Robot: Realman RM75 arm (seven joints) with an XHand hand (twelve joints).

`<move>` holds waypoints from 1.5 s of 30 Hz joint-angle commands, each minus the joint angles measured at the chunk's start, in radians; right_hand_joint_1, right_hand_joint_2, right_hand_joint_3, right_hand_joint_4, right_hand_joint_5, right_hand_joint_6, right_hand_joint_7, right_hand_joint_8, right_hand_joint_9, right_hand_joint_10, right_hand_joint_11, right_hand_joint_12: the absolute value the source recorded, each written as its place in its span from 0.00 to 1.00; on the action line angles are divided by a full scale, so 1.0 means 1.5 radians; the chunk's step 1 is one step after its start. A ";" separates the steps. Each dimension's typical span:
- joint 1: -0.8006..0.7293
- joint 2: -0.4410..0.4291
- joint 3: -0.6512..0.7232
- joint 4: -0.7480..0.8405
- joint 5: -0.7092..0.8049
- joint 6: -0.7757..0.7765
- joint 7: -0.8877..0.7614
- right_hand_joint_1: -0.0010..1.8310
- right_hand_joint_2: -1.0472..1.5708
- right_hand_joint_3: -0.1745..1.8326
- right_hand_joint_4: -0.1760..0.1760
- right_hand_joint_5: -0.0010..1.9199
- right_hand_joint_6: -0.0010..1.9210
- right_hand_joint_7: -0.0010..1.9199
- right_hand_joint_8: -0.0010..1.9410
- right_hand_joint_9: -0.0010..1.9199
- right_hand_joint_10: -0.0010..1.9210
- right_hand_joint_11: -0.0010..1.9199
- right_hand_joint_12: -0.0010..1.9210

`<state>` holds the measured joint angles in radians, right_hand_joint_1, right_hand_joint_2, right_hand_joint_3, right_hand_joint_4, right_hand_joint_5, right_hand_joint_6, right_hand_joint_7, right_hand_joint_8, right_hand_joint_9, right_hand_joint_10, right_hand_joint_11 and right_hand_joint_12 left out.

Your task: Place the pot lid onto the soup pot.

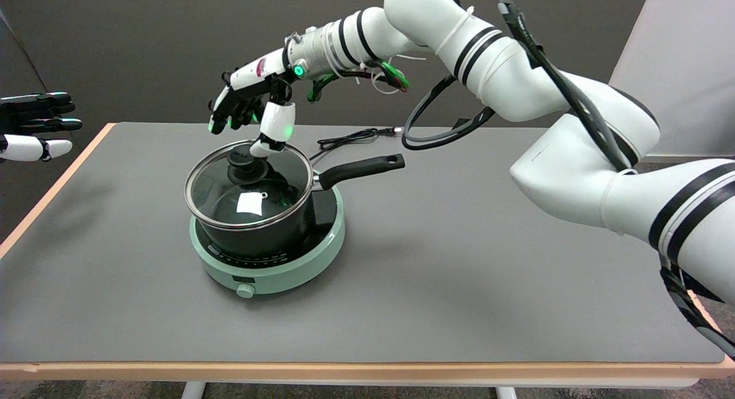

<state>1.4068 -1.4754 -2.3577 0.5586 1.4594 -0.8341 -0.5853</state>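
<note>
Near counter point(402, 307) edge bare, wide room in front. Green cooker point(287, 267) sat left of middle, holding soup pot point(270, 238) steady. Pot lid point(247, 186) lay flat on pot rim, looked seated. Black handle point(362, 168) stuck out right, so reached from behind instead. Robot hand point(252, 109) hung over black knob point(246, 163), thumb tip touching it, other fingers spread, pinching nothing. Plenty of room above to lift away. Black cord point(350, 138) behind, well apart.

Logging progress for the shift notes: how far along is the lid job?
Looks mostly done: the glass lid sits on the soup pot, which stands on the green cooker. The right hand hovers over the knob, one of its fingers near or touching it. Left: pull clear.
</note>
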 commanded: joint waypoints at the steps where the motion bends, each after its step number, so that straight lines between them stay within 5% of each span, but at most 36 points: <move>1: -0.061 0.060 0.133 0.156 -0.278 0.083 0.067 0.44 0.59 0.57 0.80 0.21 0.09 0.28 0.09 0.26 0.15 0.23 0.47; 6: -0.113 0.091 0.204 0.242 -0.438 0.156 0.155 0.44 0.59 0.57 0.81 0.21 0.09 0.29 0.09 0.27 0.15 0.23 0.45; 20: -0.269 0.165 0.364 0.486 -0.631 0.284 0.337 0.35 0.60 0.55 0.94 0.24 0.10 0.32 0.11 0.32 0.18 0.23 0.42; 27: -0.350 0.192 0.452 0.552 -0.627 0.376 0.438 0.29 0.61 0.54 0.95 0.24 0.10 0.31 0.10 0.32 0.18 0.23 0.42; 38: -0.491 0.213 0.603 0.647 -0.620 0.551 0.522 0.23 0.64 0.52 0.77 0.19 0.08 0.25 0.08 0.29 0.16 0.22 0.41; 45: -0.606 0.230 0.669 0.681 -0.513 0.673 0.622 0.12 0.67 0.49 0.75 0.19 0.08 0.27 0.09 0.30 0.15 0.22 0.42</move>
<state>0.8424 -1.2061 -1.6412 1.3672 0.5869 -0.1872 0.0556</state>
